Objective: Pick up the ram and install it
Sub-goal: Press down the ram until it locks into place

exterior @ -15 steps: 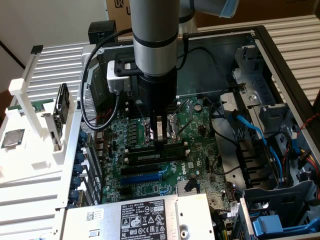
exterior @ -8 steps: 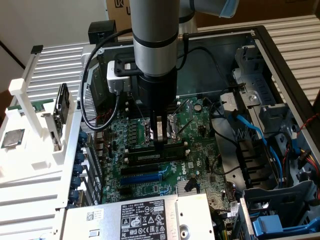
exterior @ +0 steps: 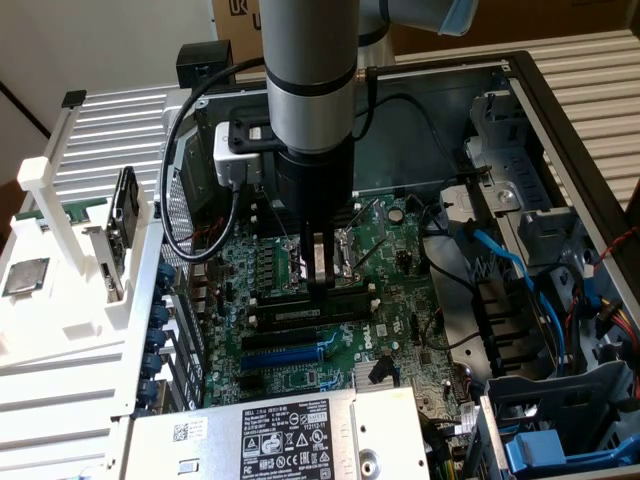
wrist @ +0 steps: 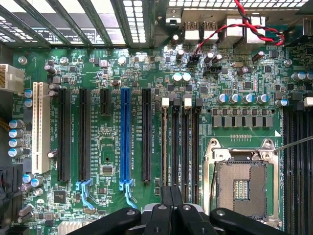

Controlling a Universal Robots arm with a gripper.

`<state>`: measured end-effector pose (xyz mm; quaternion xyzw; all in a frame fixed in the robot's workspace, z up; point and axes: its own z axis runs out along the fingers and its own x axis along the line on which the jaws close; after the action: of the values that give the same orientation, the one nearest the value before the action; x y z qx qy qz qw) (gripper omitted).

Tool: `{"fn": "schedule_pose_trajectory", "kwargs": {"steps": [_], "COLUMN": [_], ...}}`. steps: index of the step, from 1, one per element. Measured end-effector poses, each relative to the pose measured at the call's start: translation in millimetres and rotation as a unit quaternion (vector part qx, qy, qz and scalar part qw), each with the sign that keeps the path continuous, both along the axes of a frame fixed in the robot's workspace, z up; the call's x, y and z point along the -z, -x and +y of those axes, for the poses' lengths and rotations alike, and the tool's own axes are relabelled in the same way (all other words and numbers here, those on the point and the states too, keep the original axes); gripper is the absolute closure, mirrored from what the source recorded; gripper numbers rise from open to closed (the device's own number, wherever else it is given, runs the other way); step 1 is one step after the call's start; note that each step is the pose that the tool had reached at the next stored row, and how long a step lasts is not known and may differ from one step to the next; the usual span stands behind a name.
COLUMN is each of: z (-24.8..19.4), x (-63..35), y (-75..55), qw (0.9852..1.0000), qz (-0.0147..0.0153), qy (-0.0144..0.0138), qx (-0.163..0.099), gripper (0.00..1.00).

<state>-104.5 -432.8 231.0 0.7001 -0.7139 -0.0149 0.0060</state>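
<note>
the jaws of the gripper [exterior: 320, 270] are closed, pressed together with nothing between them, their tips low over the motherboard [exterior: 300, 345] just beside the empty processor socket [wrist: 242, 183]. they sit right above the long black memory slots [wrist: 181, 147], probably so the shut tips can push down there. whether the ram is already seated in a slot i cannot tell; no loose stick shows. the arm [exterior: 310, 80] hangs straight down into the open computer case [exterior: 560, 110], wrist vertical, cable looping at the exterior view's left.
</note>
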Motion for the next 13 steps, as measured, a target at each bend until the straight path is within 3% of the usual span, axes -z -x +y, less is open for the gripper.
{"fn": "schedule_pose_trajectory", "kwargs": {"steps": [13], "z": [-0.1], "x": [0.6], "y": [0.0], "qw": [1.0000], "qz": [0.0000], "qy": [0.0001], "qx": [0.000], "gripper": [0.90]}}
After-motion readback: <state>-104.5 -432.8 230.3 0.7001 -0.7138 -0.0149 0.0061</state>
